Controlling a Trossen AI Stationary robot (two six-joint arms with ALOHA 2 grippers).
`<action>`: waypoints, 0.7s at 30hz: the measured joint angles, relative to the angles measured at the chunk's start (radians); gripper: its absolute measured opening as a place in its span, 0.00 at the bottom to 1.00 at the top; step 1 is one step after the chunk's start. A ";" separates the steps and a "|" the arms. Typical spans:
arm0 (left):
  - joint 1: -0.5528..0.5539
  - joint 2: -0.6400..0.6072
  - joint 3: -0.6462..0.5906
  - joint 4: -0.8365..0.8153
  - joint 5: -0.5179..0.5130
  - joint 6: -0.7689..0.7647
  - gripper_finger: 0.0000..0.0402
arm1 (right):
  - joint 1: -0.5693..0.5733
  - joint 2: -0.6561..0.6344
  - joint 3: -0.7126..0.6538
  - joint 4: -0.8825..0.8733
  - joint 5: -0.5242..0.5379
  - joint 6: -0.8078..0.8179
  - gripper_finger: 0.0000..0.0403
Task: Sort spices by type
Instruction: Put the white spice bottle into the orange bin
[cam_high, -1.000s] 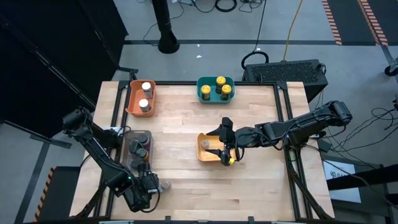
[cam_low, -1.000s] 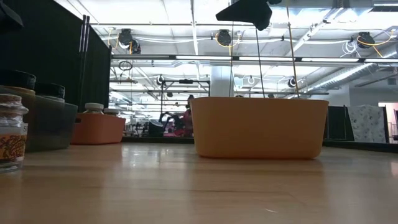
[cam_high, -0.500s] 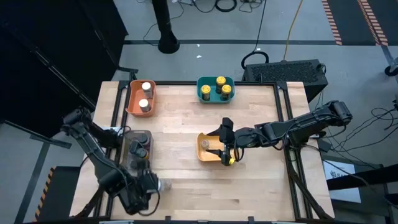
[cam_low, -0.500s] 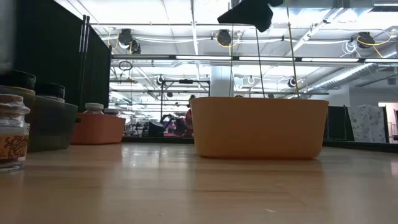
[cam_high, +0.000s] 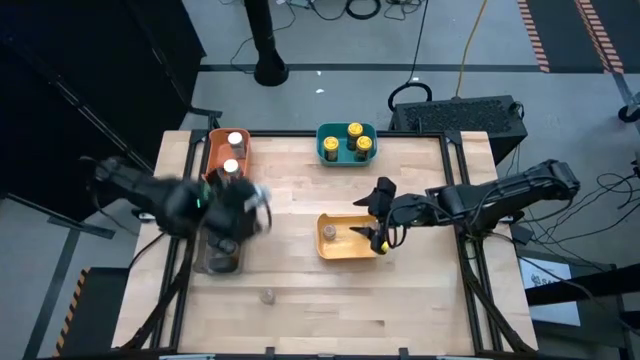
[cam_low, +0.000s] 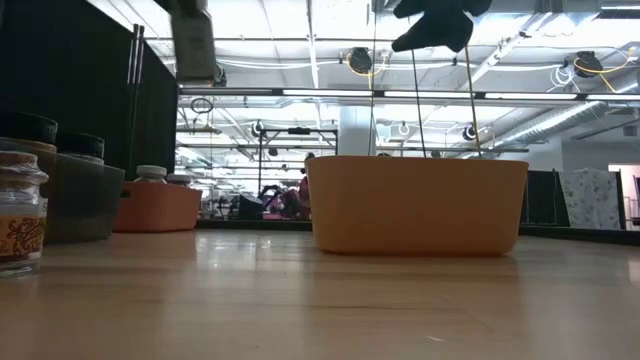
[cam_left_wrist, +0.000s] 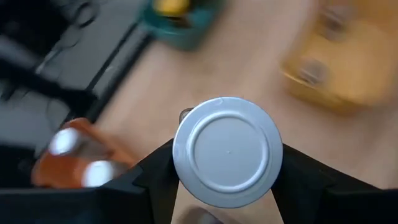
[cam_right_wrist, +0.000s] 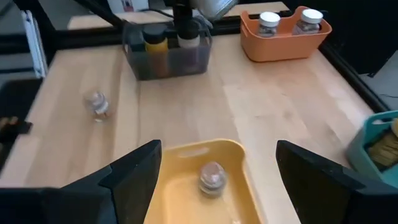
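White-lidded spice jar (cam_left_wrist: 227, 151), clamped in left end effector (cam_left_wrist: 227, 180) mid-air, could slip loose during transit; right end effector (cam_right_wrist: 214, 163) hovers apart.

Table (cam_high: 420, 290) from above: two bins along the far edge, one (cam_high: 224, 158) at the left corner with two jars in it, one (cam_high: 346, 144) nearer the middle with three. A third bin (cam_high: 340, 247) sits mid-table holding two jars (cam_high: 329, 232), and a fourth bin (cam_high: 215, 262) at the left edge lies partly under the left arm. One jar (cam_high: 267, 296) stands alone on the boards near the front, between the third and fourth bins.
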 joint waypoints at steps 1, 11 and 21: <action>0.057 -0.025 0.000 0.000 -0.004 0.008 0.52 | -0.006 -0.005 0.000 -0.010 0.000 -0.009 0.74; 0.619 -0.117 0.000 -0.043 0.022 0.044 0.52 | -0.062 -0.012 -0.058 -0.059 -0.009 -0.053 0.74; 1.050 -0.117 -0.069 0.178 0.258 0.347 0.52 | -0.117 -0.021 -0.076 -0.053 -0.015 -0.028 0.74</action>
